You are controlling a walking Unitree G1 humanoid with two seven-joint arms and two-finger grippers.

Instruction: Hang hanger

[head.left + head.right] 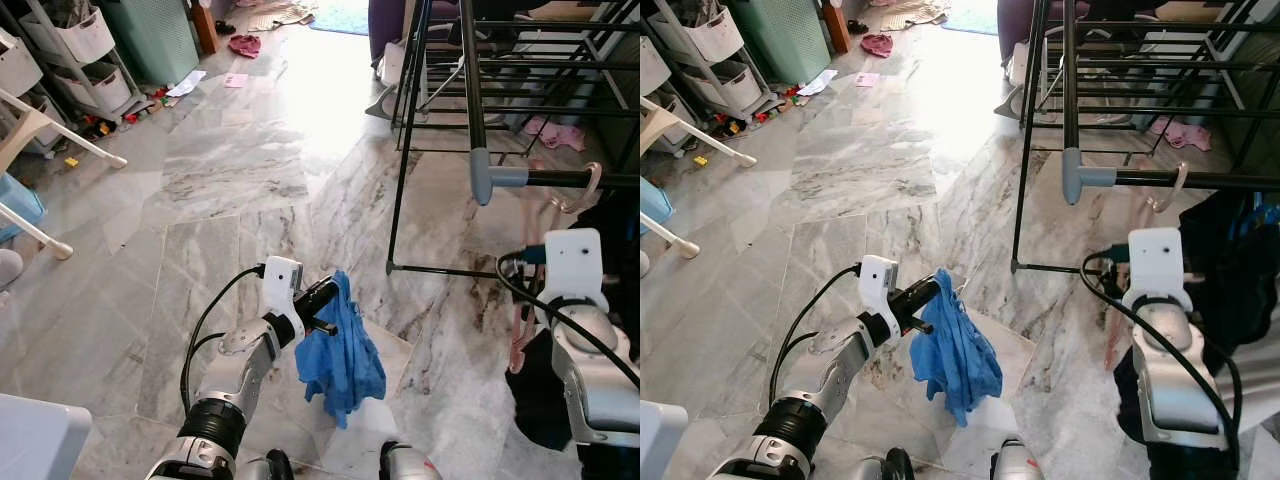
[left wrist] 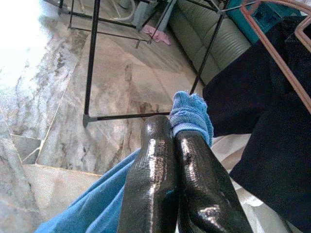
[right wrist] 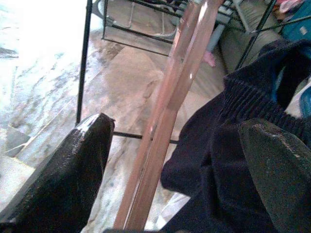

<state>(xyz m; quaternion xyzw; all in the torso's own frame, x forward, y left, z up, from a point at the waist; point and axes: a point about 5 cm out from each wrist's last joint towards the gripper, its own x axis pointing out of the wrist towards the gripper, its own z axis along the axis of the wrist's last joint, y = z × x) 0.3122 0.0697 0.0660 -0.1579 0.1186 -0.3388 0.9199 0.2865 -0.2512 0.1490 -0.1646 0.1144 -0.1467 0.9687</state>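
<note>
Head views: the left gripper (image 1: 322,297) holds a crumpled blue cloth garment (image 1: 342,352) out in front at mid-height, so it hangs free of the marble floor (image 1: 230,170). The thin pink hanger (image 1: 582,192) hooks over the black metal rack rail (image 1: 580,179), beside the grey plastic corner joint (image 1: 484,177); a dark navy garment (image 1: 545,390) hangs just below.

Left wrist view: both black fingers (image 2: 150,179) are pressed together, with blue cloth pinched between their tips.

Right wrist view: the right gripper (image 3: 175,145) stands spread wide, the pink hanger's arm between its fingers and untouched; judged released, hanger already on the rail.
</note>
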